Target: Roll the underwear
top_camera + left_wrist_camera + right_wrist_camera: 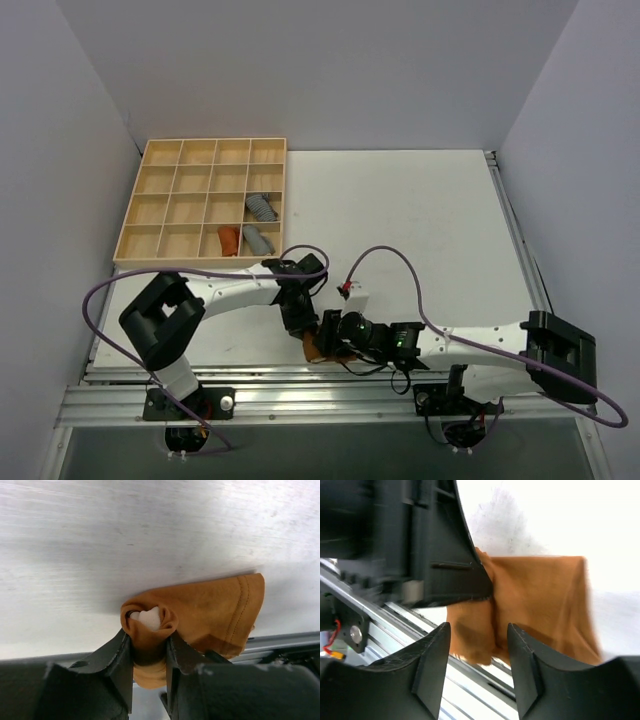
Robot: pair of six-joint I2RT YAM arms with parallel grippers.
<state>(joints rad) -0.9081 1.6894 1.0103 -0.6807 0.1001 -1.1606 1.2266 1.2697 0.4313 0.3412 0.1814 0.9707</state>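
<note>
The caramel-brown underwear point(210, 610) lies at the table's near edge, partly rolled, with a pale band showing at the roll's core. My left gripper point(149, 652) is shut on the rolled end of it. In the right wrist view the underwear point(540, 600) hangs over the table's front rail, and my right gripper point(477, 652) is open, its jaws either side of the cloth's lower edge without touching it. In the top view only a bit of the underwear point(312, 347) shows under the left gripper point(300, 318) and right gripper point(335, 335).
A wooden compartment tray point(165, 200) stands at the back left with two grey rolled cloths point(260, 207) and a redder orange rolled cloth point(229, 240) in it. The metal front rail point(465, 675) runs just below the cloth.
</note>
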